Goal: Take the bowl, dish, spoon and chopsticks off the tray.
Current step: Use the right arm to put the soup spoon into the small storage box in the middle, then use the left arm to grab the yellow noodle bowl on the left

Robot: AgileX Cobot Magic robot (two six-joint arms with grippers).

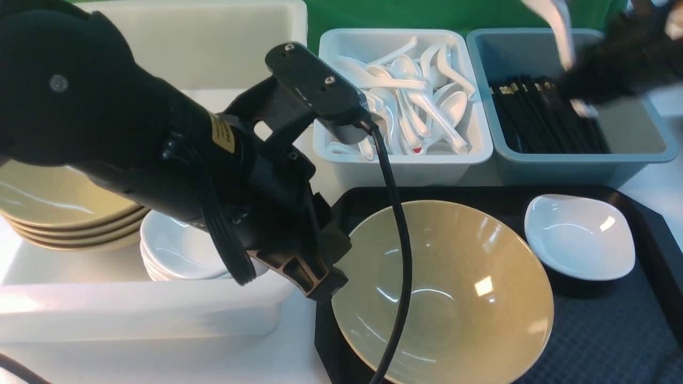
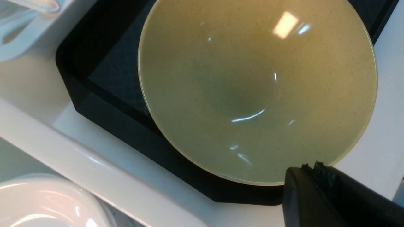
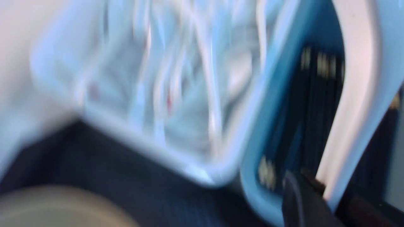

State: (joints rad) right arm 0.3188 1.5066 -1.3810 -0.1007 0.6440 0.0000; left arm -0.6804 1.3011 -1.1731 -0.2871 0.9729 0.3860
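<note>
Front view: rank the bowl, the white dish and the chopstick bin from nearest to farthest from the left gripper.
From the left gripper:
1. The bowl, its rim right beside the fingertips, on the near left part of the tray.
2. The dish, on the tray's far right part.
3. The chopstick bin, beyond the tray, far right.

Front camera faces forward, down over tray (image 1: 613,330). Left wrist camera close above bowl (image 2: 252,88), shared with front. Right wrist blurred, near blue bin (image 3: 255,151).
</note>
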